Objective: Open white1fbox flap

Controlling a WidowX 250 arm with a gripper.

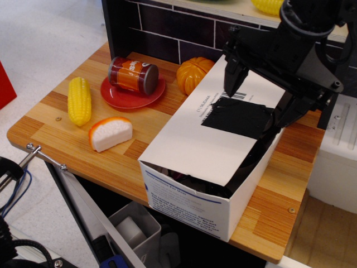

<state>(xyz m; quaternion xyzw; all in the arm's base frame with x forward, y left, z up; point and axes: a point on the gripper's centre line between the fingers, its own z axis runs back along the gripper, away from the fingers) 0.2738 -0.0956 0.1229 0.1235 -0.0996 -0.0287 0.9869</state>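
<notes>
White1fbox (192, 206) sits right of table (50, 114) centre, printed short end toward 6 o'clock. Flap (209, 131) lies slanted over top, right edge lifted slightly, dark gap visible beneath near end. Gripper (256, 103) above flap's far part at 1 o'clock. Fingers (231, 78) spread: one stands over barcode label (241, 94), other dips past right edge beside black tape patch (237, 117), likely hooking under to lever flap up. Corn (79, 100), cheese wedge (110, 134), can on red plate (120, 99), pumpkin (192, 72) at 9–11 o'clock, apart from box.
</notes>
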